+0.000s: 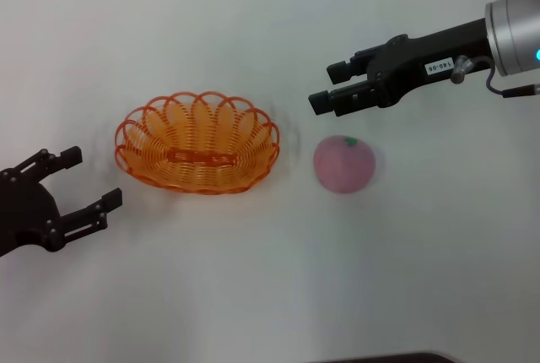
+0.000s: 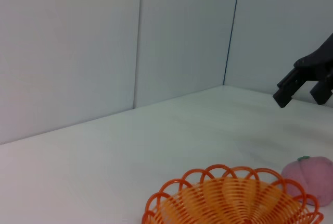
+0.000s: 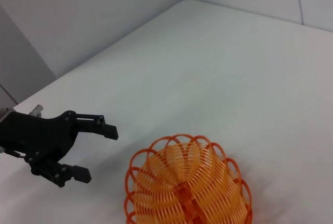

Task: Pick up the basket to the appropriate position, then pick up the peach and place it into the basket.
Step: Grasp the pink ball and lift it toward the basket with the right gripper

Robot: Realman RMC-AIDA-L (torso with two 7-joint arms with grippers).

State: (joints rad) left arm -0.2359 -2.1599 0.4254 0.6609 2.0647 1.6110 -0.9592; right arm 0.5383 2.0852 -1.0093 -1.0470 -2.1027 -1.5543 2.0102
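The orange wire basket (image 1: pixel 152 142) rests on the white table, left of centre in the head view. The pink peach (image 1: pixel 344 163) lies on the table just right of it, a small gap between them. My left gripper (image 1: pixel 93 177) is open and empty, low beside the basket's left end. My right gripper (image 1: pixel 327 84) is open and empty, hovering behind and slightly left of the peach. The left wrist view shows the basket (image 2: pixel 234 199), the peach (image 2: pixel 310 178) and the right gripper (image 2: pixel 302 86). The right wrist view shows the basket (image 3: pixel 171 178) and the left gripper (image 3: pixel 99 153).
The white table (image 1: pixel 253 279) spreads out on all sides of the basket and the peach. Pale walls (image 2: pixel 104 47) stand at the table's far edges. A dark edge (image 1: pixel 380 358) shows at the bottom of the head view.
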